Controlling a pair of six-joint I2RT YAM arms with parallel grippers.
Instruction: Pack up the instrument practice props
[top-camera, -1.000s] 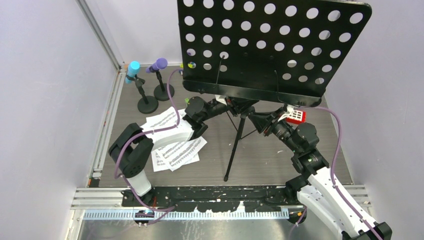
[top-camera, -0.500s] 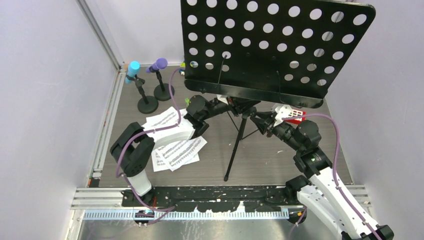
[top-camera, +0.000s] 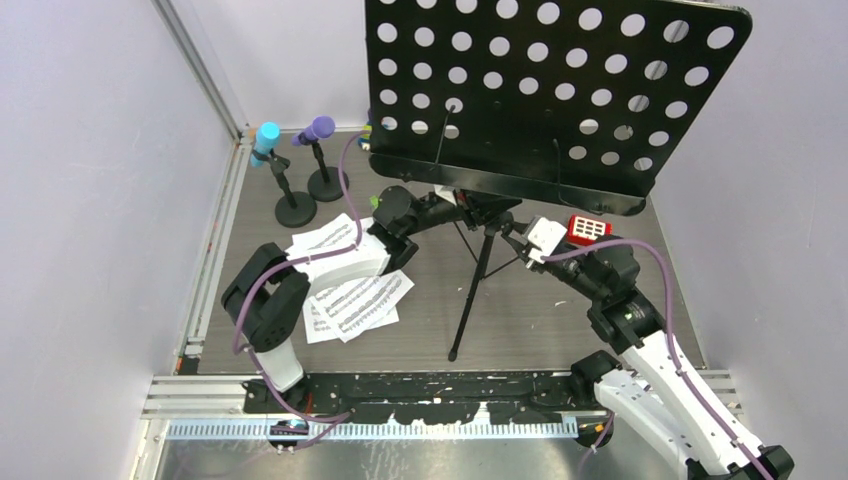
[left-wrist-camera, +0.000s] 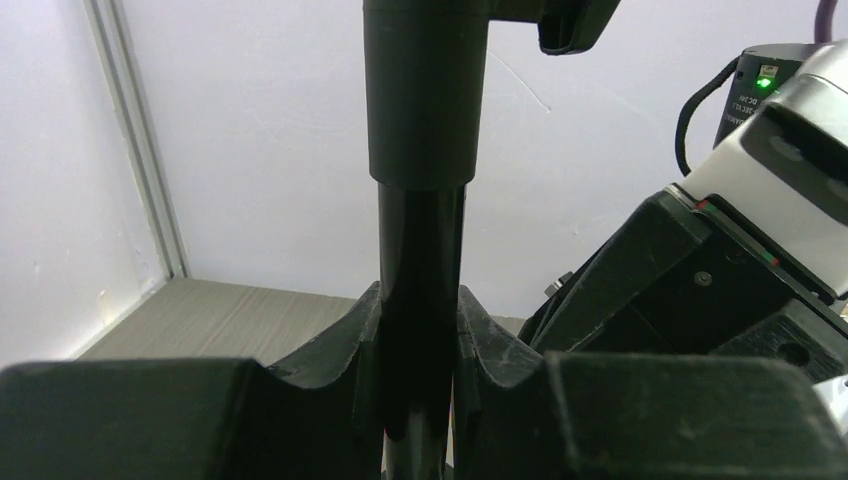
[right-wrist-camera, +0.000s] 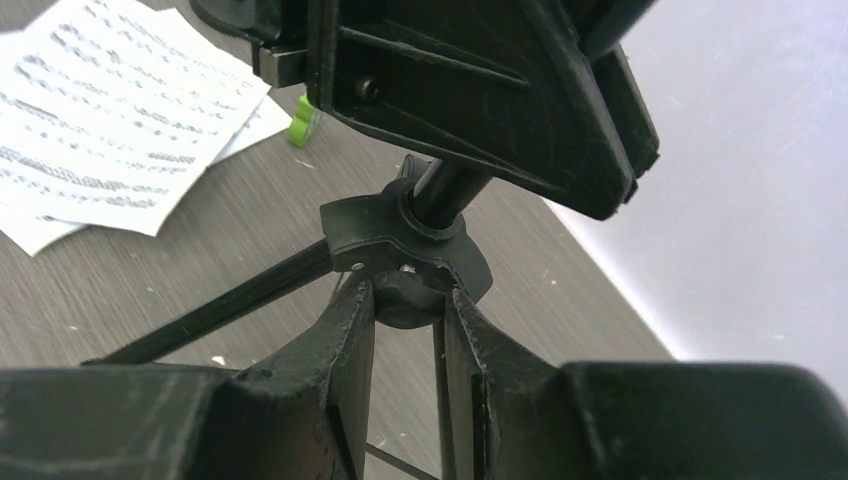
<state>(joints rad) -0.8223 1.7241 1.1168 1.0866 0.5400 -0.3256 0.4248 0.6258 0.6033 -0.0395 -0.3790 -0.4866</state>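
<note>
Rack (top-camera: 555, 95) stands on its tripod in the middle of the tabletop (top-camera: 560, 320), left arm (top-camera: 330, 265) and right arm (top-camera: 640, 330) stretched forward low beneath its shelf. Left fingers (left-wrist-camera: 330, 350) grip the pole (left-wrist-camera: 420, 250); right fingers (right-wrist-camera: 340, 350) clamp the leg hub (right-wrist-camera: 405, 250) just below. Pages (top-camera: 355, 300) lying under the left arm carry printed staves too small to read.

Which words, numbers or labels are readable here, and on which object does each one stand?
No text is readable.
On the sheet-music pages: printed notation, too blurred to read.
On the small label by the green light: too small to read.
On the red block: white grid only, no characters.
</note>
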